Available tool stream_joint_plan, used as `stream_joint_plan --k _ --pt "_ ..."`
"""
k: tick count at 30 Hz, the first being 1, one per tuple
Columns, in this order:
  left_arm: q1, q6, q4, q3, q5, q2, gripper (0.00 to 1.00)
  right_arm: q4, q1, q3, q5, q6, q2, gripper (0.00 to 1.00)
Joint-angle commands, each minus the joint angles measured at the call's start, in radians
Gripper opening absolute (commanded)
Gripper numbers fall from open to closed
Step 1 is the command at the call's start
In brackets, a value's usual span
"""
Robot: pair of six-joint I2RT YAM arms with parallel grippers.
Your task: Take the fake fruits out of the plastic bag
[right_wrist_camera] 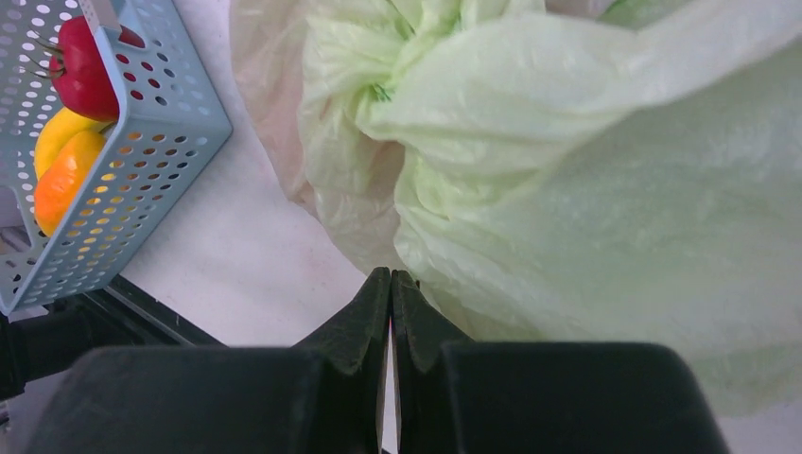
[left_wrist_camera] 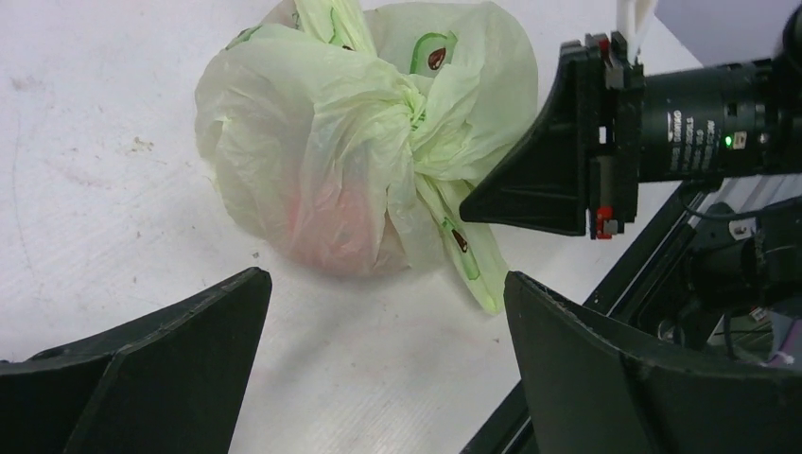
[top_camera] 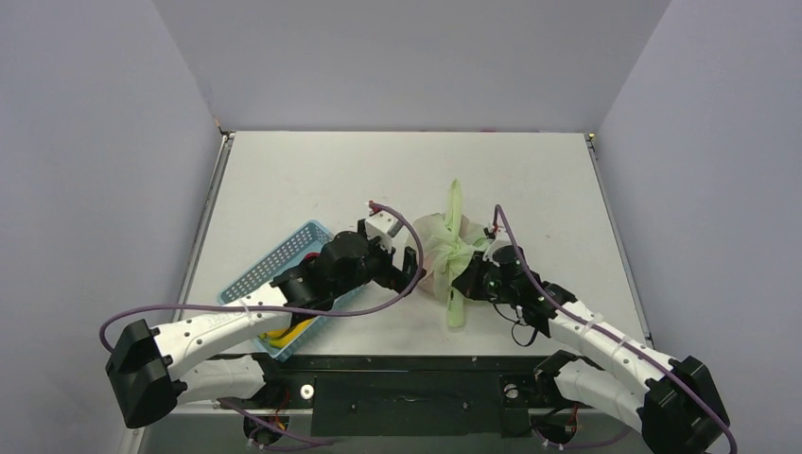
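Note:
The plastic bag [top_camera: 441, 248] lies knotted on the table between my two grippers; it also shows in the left wrist view [left_wrist_camera: 312, 142] and fills the right wrist view [right_wrist_camera: 586, 161]. The fake fruits are hidden inside it; only a faint reddish shape [left_wrist_camera: 331, 227] shows through the plastic. My left gripper [top_camera: 413, 271] is open and empty, its jaws wide apart just left of the bag [left_wrist_camera: 388, 303]. My right gripper [top_camera: 463, 283] is shut, its tips [right_wrist_camera: 392, 276] against the bag's near right side by the knot [left_wrist_camera: 416, 118]. I see no plastic between its fingers.
A blue lattice basket [top_camera: 274, 268] stands left of the bag under my left arm. In the right wrist view the basket [right_wrist_camera: 161, 142] holds a glossy red tomato [right_wrist_camera: 80, 71] and yellow and orange fruit [right_wrist_camera: 61, 165]. The table's near edge rail [top_camera: 397, 364] is close.

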Motion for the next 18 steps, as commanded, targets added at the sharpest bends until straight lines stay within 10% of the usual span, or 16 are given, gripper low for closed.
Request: stream_joint_plan --k 1,4,9,18 --pt "0.002 -0.112 0.078 0.023 -0.038 0.042 0.93 0.039 0.002 -0.054 0.001 0.017 -0.103 0.0" --pt "0.008 -0.066 0.027 0.112 -0.055 0.158 0.93 0.014 -0.002 -0.061 0.02 0.009 -0.164 0.0" --pt "0.08 0.087 -0.084 0.33 0.056 0.329 0.95 -0.042 -0.059 -0.025 0.034 0.017 -0.175 0.35" --pt "0.143 0.171 -0.19 0.599 0.345 0.612 0.95 -0.04 -0.216 -0.057 -0.06 0.055 -0.236 0.58"
